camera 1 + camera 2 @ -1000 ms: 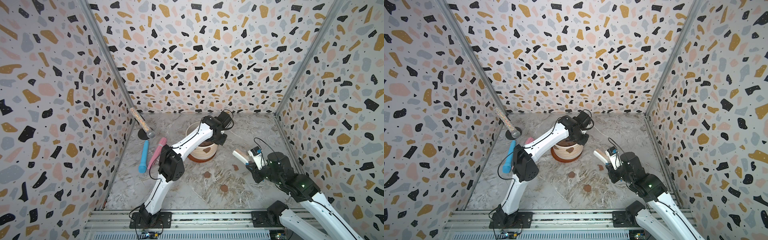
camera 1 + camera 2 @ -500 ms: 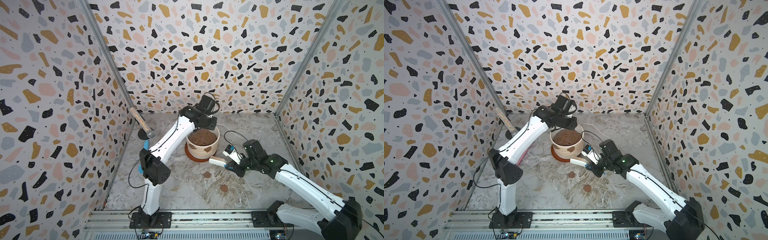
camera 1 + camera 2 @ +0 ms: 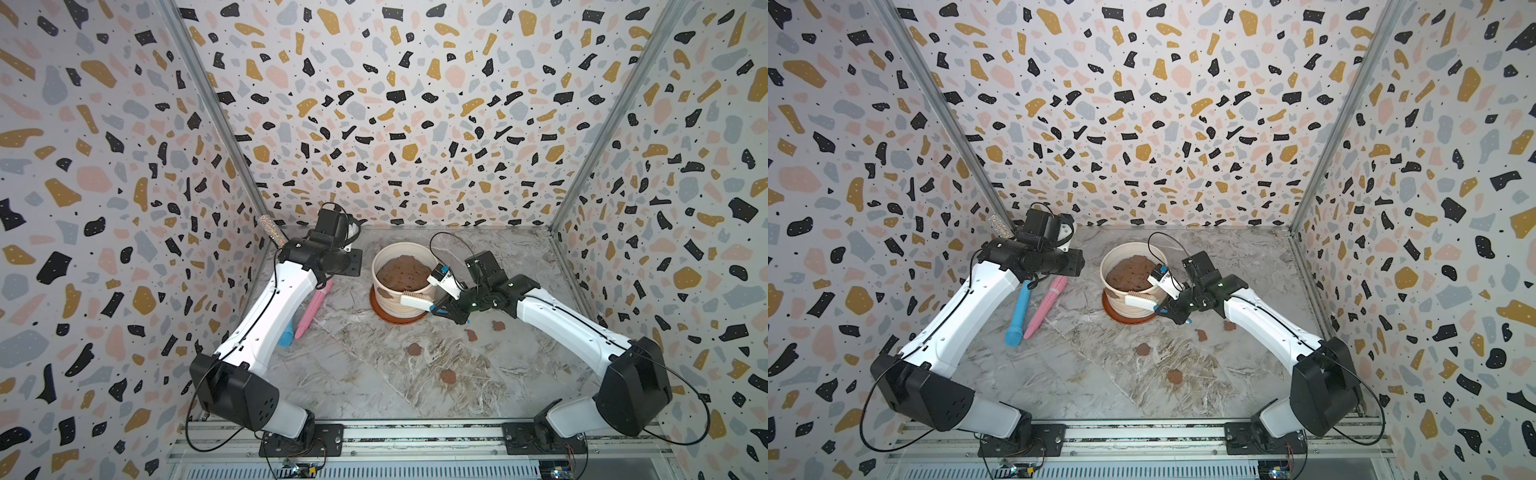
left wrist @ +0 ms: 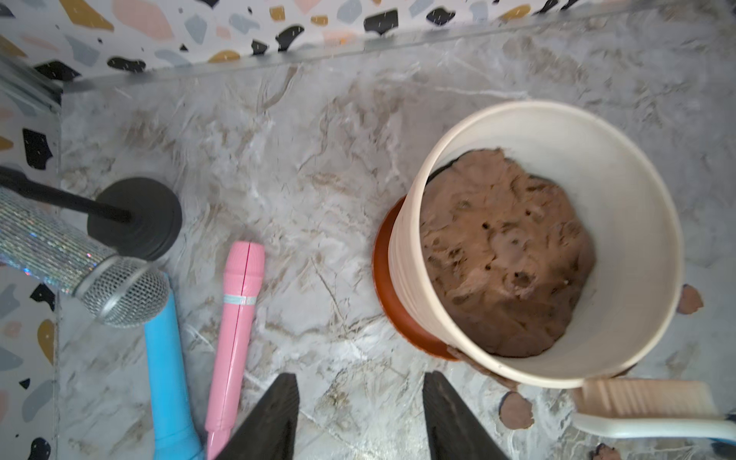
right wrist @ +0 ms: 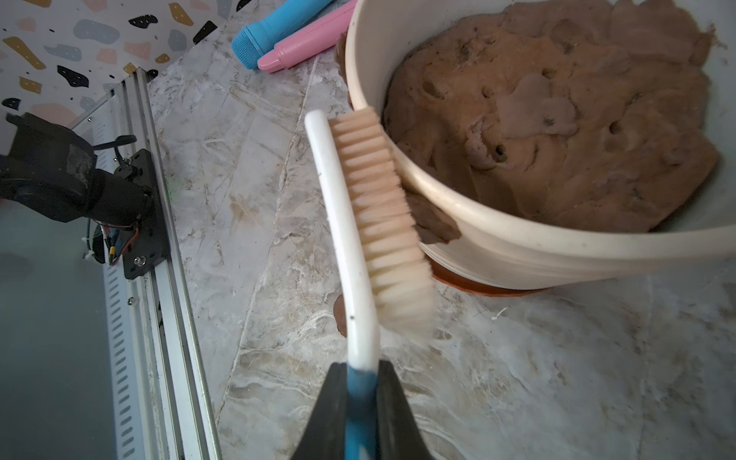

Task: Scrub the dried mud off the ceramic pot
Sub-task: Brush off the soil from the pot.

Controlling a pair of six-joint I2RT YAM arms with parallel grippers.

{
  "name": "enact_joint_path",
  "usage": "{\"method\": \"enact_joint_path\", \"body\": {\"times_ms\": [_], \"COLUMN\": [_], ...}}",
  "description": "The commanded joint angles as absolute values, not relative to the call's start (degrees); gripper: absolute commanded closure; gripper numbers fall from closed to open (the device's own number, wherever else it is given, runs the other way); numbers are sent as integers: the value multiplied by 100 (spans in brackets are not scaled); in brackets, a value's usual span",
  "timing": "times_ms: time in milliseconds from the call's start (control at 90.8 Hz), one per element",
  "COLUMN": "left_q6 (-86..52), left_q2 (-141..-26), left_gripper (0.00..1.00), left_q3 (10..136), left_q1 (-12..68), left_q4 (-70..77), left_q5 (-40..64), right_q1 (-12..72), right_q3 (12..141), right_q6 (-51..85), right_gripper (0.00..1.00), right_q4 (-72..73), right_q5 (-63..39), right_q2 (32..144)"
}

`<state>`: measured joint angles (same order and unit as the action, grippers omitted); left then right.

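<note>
1. Right claw (image 5: 361, 372) is clamped on the blue end of the white-handled scrubbing brush with pale bristles (image 5: 382, 215). The bristles lie against the outer wall of the wide cream-white ribbed ceramic pot (image 3: 379, 274).
2. Left claw (image 4: 360, 378) hovers over the marbled grey worktop (image 3: 365, 386) beside the pot, its jaws spread with nothing between them.
3. That pot stands upright on a flat terracotta-orange saucer (image 3: 395, 319) toward the back of the worktop and holds a mound of dark brown soil (image 3: 403, 272).
4. Done, as I judge it: several flat reddish-brown blotches of dried mud (image 3: 414, 349) lie loose on the worktop in front of the pot, clear of its wall.
5. Left to do: one brown blotch (image 5: 432, 225) clings to the wall just beside the bristles, and a top view shows another (image 3: 384, 296) just under the rim, left of the brush. The far side of the pot is hidden, so more may be there.
6. Scrubbing looks partly done, with the brush placed for the nearest blotch.
</note>
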<state>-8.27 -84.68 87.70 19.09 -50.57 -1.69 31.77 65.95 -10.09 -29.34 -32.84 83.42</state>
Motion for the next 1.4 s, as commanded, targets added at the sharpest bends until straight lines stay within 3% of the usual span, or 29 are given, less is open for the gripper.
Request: {"method": "enact_joint_path", "body": {"times_ms": [0,485,881,991,1090,1145,1222,1388], "left_q6": [-719,-793,-552,-587,-478,-255,-69,223], "left_q2": [-8213,-8468,-8502,-8534,-8464,-8357,-8069,-7349], "left_gripper": [46,48,48,47,46,35,3,0], "left_q3": [8515,8311,8303,8278,8249,8255,8106,7524], "left_q1": [1914,1915,1916,1915,1853,1739,1486,924], "left_q4": [-4631,-4586,-4519,-4525,-4533,-4619,-4629,-4444], "left_q5": [1,339,412,359,230,219,210,262], "right_q1": [2924,2526,2522,2738,3428,3885,4349,5087], "right_q3": [6593,5307,5029,5253,5467,5671,6139,6937], "right_q6": [-927,-631,-159,-51,302,769,1490,2250], "right_gripper": [100,100,100,100,100,100,100,100], "right_q4": [-2880,-2549,-3432,-3520,-3092,-2842,-2761,-2454], "right_q5": [-3054,-2934,-3365,-3549,-3000,-2576,-2027,-1039], "right_q2": [8229,7658,6186,6143,6288,6430,6745,7560]}}
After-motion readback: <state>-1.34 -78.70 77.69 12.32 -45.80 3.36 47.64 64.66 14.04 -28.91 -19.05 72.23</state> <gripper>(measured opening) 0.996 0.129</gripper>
